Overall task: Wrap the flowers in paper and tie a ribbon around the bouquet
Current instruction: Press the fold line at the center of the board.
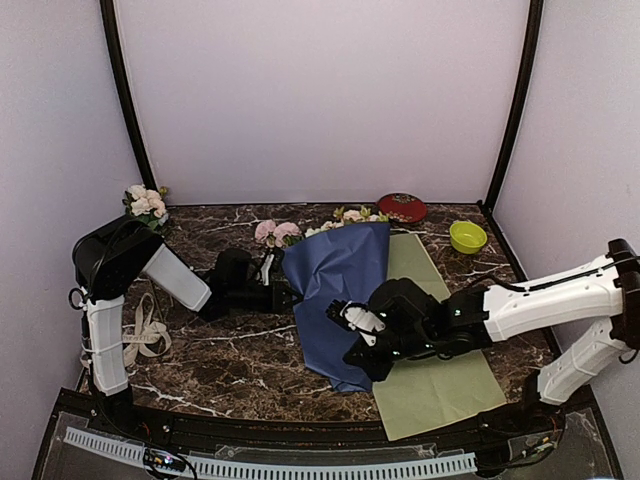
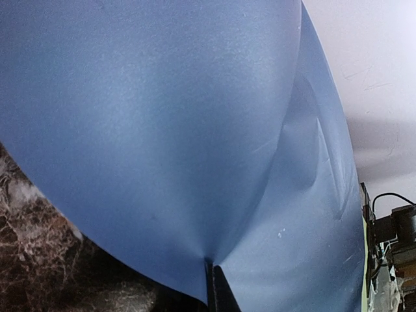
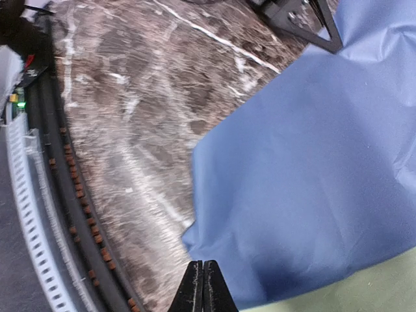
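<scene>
left jaws clamp the paper (image 1: pixel 335 275) edge — right jaws shut at its lower corner, hold unclear. draw over the flowers (image 1: pixel 277 232) slowly — even tension.

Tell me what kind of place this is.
Probably a robot test cell, not a flower shop: a left arm and right arm bolted to a marble-patterned table, plain white walls framed by black poles, with flowers and blue paper as props.
</scene>
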